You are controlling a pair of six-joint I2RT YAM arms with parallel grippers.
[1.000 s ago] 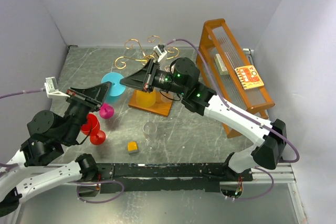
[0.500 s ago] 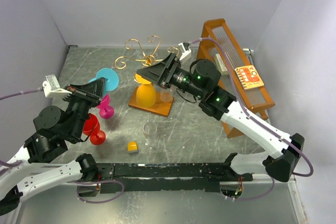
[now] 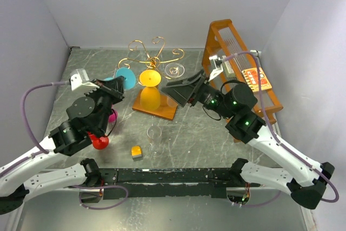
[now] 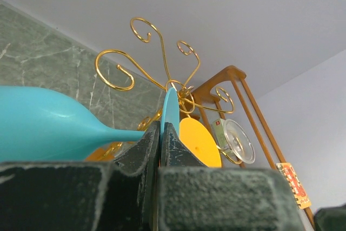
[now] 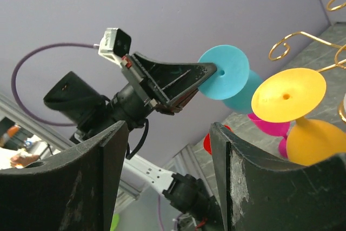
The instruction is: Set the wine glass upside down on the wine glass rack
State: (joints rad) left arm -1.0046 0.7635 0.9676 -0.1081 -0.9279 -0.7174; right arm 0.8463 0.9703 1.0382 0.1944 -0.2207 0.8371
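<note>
My left gripper (image 3: 119, 83) is shut on the round foot of a blue wine glass (image 3: 125, 76), held sideways just left of the wine glass rack (image 3: 156, 53), a gold wire tree on an orange wooden base. In the left wrist view the blue foot (image 4: 170, 106) sits edge-on between the fingers and the bowl (image 4: 43, 128) points left. A yellow wine glass (image 3: 150, 77) hangs upside down on the rack. A clear glass (image 3: 174, 70) hangs beside it. My right gripper (image 3: 174, 94) stands open and holds nothing, right of the yellow glass (image 5: 289, 94).
A pink glass (image 3: 112, 115) and a red glass (image 3: 100, 142) stand under the left arm. A clear glass (image 3: 154, 135) and a small yellow block (image 3: 137, 151) are on the near table. A tall orange slatted frame (image 3: 238, 74) stands at the right.
My right gripper opened, left the yellow glass hanging on the rack and drew back to the right. My left arm brought the blue glass down and right, close to the rack.
</note>
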